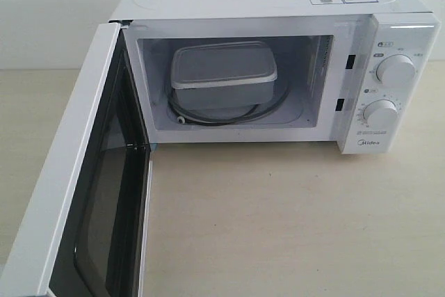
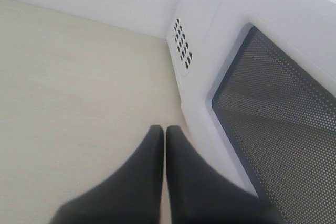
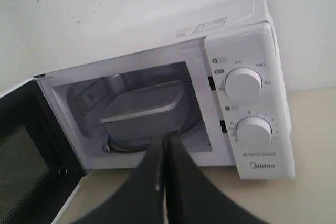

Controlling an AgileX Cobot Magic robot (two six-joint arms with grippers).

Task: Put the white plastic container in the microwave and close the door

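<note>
The white plastic container point(image 1: 222, 74) rests inside the microwave point(image 1: 278, 5) cavity on the glass turntable, lid on; it also shows in the right wrist view point(image 3: 144, 106). The door point(image 1: 83, 193) stands swung wide open on the left, its dark window facing inward. My left gripper point(image 2: 165, 129) is shut and empty, just outside the door's outer face point(image 2: 278, 124), close to it. My right gripper point(image 3: 166, 141) is shut and empty, in front of the open microwave point(image 3: 247, 98) above the table. Neither gripper appears in the exterior view.
The microwave stands on a pale wooden table point(image 1: 292, 227) against a white wall. Two round dials point(image 1: 395, 71) sit on the right control panel. Vent holes point(image 2: 182, 43) mark the microwave's left side.
</note>
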